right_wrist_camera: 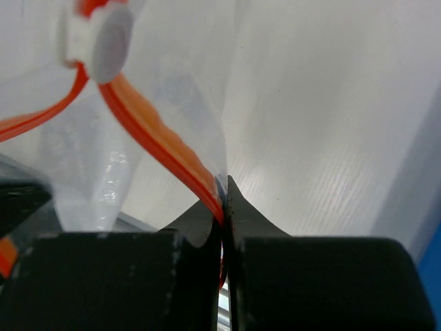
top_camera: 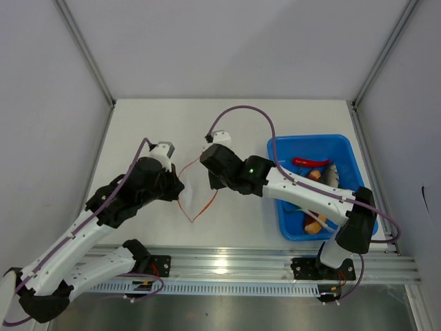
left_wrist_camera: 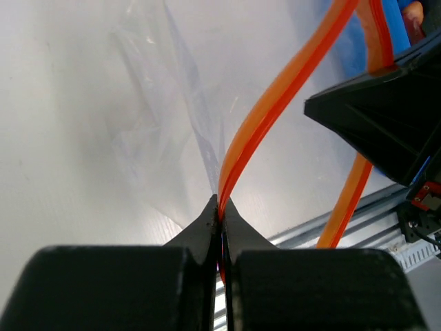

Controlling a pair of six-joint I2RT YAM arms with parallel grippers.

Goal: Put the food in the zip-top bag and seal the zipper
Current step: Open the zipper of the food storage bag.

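Crinkly clear plastic zip-top bag (left_wrist_camera: pixel 172 117) held over the middle of the white tabletop (top_camera: pixel 158 124), its orange-red zipper strip (left_wrist_camera: pixel 279 93) pinched by the clenched left hand (left_wrist_camera: pixel 220 201) and the clenched right hand (right_wrist_camera: pixel 224 181), small toy food (top_camera: pixel 307 162) lying in the blue plastic tray (top_camera: pixel 313 139) by the right edge.

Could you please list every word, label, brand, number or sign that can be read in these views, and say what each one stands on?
No readable text in any view.
zip-top bag, zipper, white slider, blue tray: no print visible.
coloured marks by the left arm's base: too small to tell whether they are labels.
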